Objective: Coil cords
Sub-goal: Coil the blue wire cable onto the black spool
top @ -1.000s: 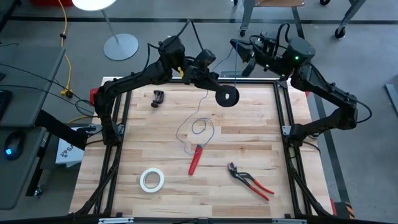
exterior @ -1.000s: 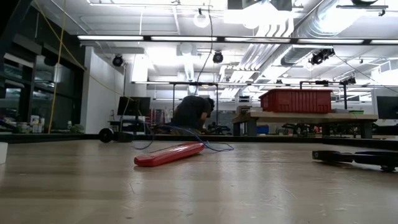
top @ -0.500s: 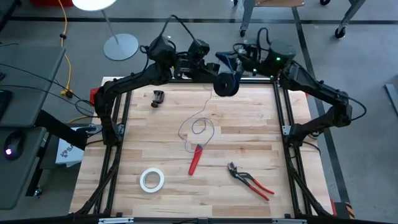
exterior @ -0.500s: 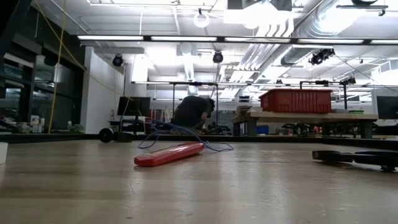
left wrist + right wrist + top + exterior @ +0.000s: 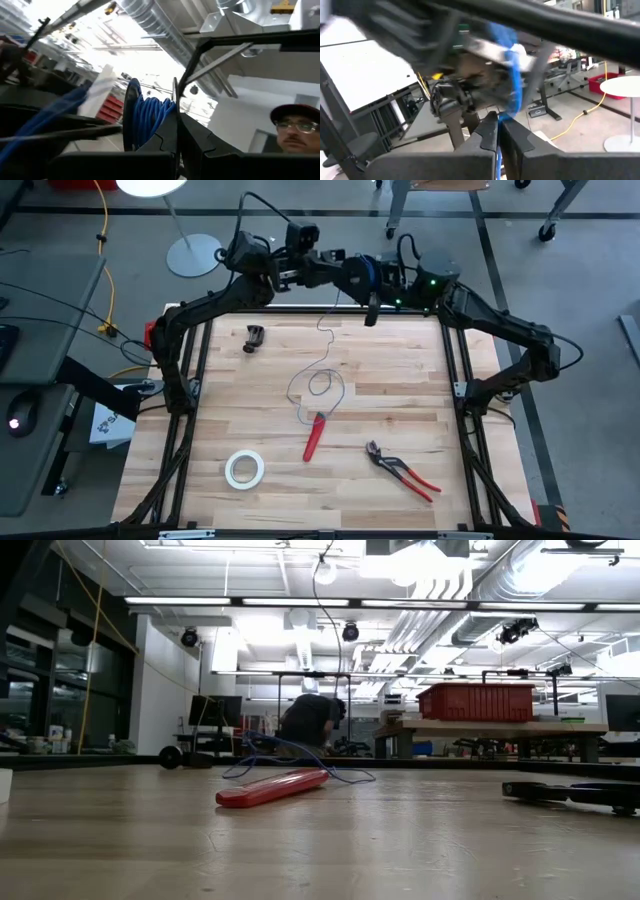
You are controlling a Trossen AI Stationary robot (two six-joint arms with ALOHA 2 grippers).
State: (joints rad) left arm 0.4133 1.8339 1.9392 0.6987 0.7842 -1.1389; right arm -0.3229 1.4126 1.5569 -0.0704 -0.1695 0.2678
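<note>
1. Left pincer (image 5: 318, 262), clamped on the small black round spool (image 5: 356, 273), holds it above the wooden bench's (image 5: 400, 390) far edge.
2. Right pincer (image 5: 372, 308), fingers together, pinches the thin blue-violet wire (image 5: 322, 385), which trails down to loose loops beside the red-handled tool (image 5: 314, 436).
3. Risk: those slack loops could snag that tool, dragging it.

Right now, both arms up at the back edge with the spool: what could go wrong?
1. The wire lies in loose loops and ends by the red tool; reeling in may snag and drag it.
2. The left claw and right claw, both shut, crowd the spool; a small misstep could make them collide.
3. The hanging strand is slack, so turns may wind loosely or slip off.
</note>
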